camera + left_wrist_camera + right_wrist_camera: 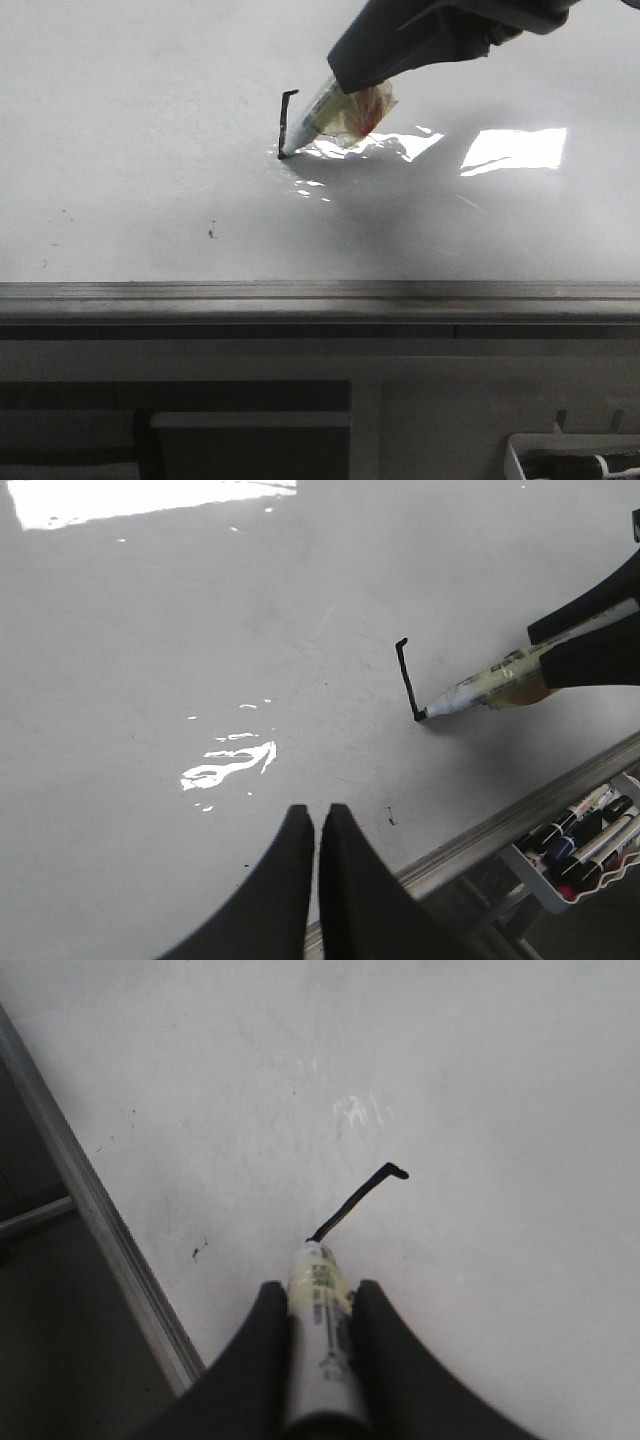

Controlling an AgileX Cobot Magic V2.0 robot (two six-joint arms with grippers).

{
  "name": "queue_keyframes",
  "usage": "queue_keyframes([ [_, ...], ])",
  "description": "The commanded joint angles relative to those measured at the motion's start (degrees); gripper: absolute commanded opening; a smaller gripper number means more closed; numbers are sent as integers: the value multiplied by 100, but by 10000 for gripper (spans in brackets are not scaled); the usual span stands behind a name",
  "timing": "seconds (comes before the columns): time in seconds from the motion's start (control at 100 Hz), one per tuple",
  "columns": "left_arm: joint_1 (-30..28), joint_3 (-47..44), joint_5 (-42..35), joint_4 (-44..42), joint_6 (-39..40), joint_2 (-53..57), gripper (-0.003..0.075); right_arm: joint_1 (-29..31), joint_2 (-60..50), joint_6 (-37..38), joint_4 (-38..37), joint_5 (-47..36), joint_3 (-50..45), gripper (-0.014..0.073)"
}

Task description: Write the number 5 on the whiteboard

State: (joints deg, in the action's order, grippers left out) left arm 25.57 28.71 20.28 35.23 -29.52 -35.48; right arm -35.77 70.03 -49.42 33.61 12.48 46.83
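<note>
Whiteboard (150,120) looks slick and rigid; my right gripper (320,1305) clamps the light marker (305,125) mid-barrel, tip touching the stroke (287,120), left gripper (315,830) pinched shut, empty

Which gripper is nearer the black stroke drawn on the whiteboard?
Right. The right gripper holds the marker whose tip touches the stroke; the left gripper hovers apart, shut.
</note>
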Motion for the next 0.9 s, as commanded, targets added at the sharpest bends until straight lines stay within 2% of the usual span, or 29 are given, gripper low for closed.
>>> queue_keyframes([
  [0.0,-23,150,-351,140,49,12,-20,63,-105,-23,-164,-313,71,-57],
  [0.38,-23,150,-351,140,49,12,-20,138,-428,12,-284,-64,64,-37],
  [0.6,-23,150,-351,140,49,12,-20,600,-499,605,-640,413,35,-37],
  [0.76,-23,150,-351,140,49,12,-20,566,-534,622,-653,898,35,-37],
  [0.89,-23,150,-351,140,49,12,-20,395,-481,751,-620,776,35,-37],
])
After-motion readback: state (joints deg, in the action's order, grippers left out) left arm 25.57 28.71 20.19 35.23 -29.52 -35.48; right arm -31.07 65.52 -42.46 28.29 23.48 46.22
